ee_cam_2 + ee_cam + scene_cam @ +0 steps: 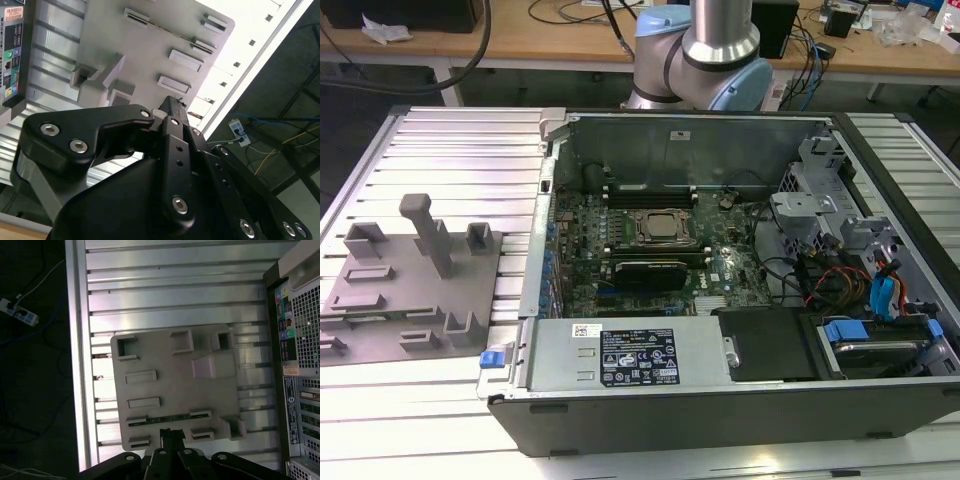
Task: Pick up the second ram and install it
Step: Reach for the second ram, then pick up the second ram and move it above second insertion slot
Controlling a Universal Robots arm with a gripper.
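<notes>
Jaws first: the black bolted-link gripper (170,432) (172,101) has its two fingers drawn right together, tips meeting, nothing pinched between them. It hangs well above the flat grey plastic fixture plate (175,385), clear of every block on it.

And there's the second ram (168,418), the long narrow green circuit-board stick. It stands on its thin edge between two small raised holders on that plate, untouched, just beyond the fingertips as the first wrist view lines them up.

In the exterior view, the plate (415,290) lies on the ribbed aluminium table (450,150). It sits just to the exterior view's left of the open dark metal computer case (740,415), whose green motherboard (582,240) is exposed. The silver-and-blue robot arm (715,40) rises behind the case.
</notes>
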